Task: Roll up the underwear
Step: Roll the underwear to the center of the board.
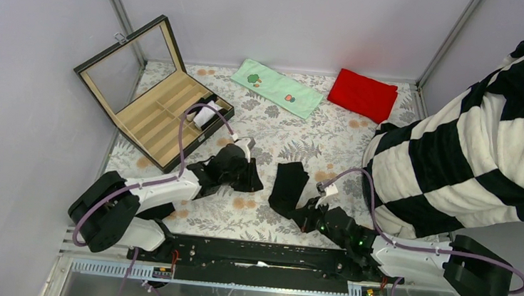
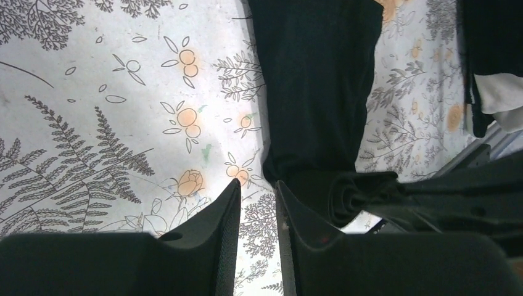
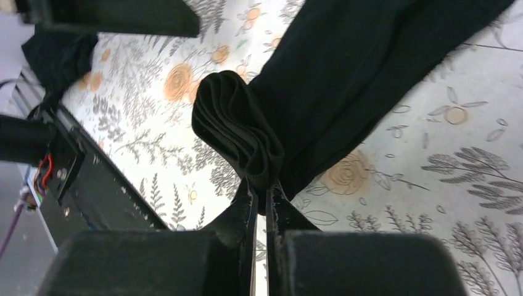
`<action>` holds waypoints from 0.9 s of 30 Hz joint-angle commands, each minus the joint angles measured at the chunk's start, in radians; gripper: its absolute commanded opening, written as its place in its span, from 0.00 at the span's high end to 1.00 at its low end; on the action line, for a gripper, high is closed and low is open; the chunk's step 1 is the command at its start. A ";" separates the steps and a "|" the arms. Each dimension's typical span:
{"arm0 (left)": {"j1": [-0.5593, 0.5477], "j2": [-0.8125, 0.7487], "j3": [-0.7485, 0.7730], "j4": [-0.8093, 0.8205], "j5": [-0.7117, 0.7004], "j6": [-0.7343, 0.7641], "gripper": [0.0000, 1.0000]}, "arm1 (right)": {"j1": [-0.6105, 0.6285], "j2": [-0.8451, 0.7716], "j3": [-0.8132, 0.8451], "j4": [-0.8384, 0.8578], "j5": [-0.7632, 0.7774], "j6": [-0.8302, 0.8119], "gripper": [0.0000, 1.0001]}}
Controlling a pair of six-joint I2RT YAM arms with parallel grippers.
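Your right fingers (image 3: 245,213) clamp the bunched end of soft black cloth underwear (image 3: 333,68); left fingers (image 2: 213,216) slightly apart, seemingly empty.

Readable text: none in any view.
underwear (image 1: 289,185): plain black, with no legible tag or print.
green cloth (image 1: 276,88): two small printed pictures in green and orange — no letters.
counter (image 1: 282,132): fern-and-flower pattern only — no words or numbers.
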 commanded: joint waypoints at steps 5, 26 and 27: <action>0.005 -0.085 -0.050 0.147 0.080 0.052 0.66 | -0.164 0.040 0.048 -0.128 -0.144 0.164 1.00; 0.006 -0.012 -0.081 0.352 0.184 0.110 0.41 | -0.496 0.351 0.413 -0.433 -0.641 0.068 1.00; 0.005 -0.004 -0.082 0.365 0.181 0.113 0.40 | -0.508 0.370 0.434 -0.455 -0.659 0.063 1.00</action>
